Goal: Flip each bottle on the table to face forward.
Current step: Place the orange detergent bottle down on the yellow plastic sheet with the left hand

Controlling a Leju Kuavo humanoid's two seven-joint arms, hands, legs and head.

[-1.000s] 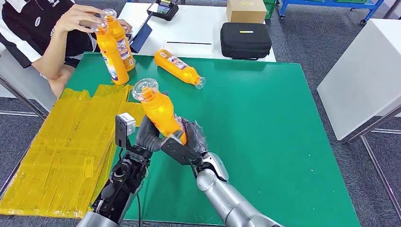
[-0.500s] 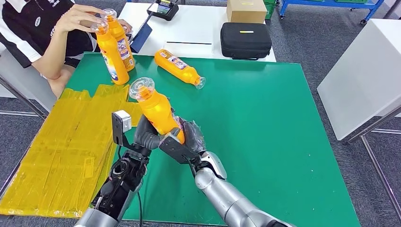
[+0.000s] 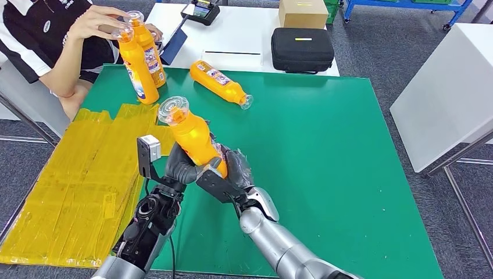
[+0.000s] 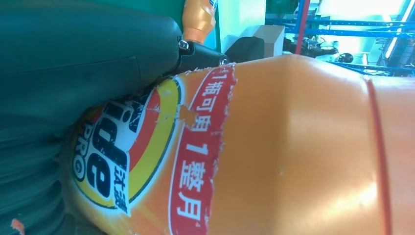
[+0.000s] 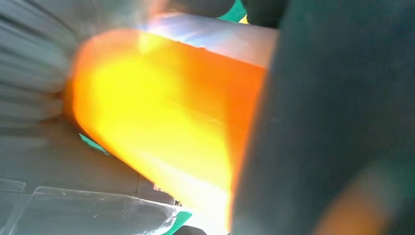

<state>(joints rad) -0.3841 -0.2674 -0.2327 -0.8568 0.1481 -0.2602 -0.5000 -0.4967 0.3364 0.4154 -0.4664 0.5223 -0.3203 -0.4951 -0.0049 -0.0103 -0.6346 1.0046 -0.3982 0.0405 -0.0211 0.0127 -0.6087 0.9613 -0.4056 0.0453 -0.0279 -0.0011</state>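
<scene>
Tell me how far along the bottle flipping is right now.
Done, it seems: two upright bottles stand at the mat's far left corner, under a person's hand. In hand: the left hand and right hand together grip one tilted bottle. Left: one lying bottle.

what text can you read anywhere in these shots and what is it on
"1瓶可用" and "1整月": red band of the label on the held orange bottle, left wrist view.
"PRO", beside large letters partly hidden by the left hand: same label.
Labels on the lying bottle and the two standing bottles: too small to read.
Right hand also grips the held bottle.
</scene>
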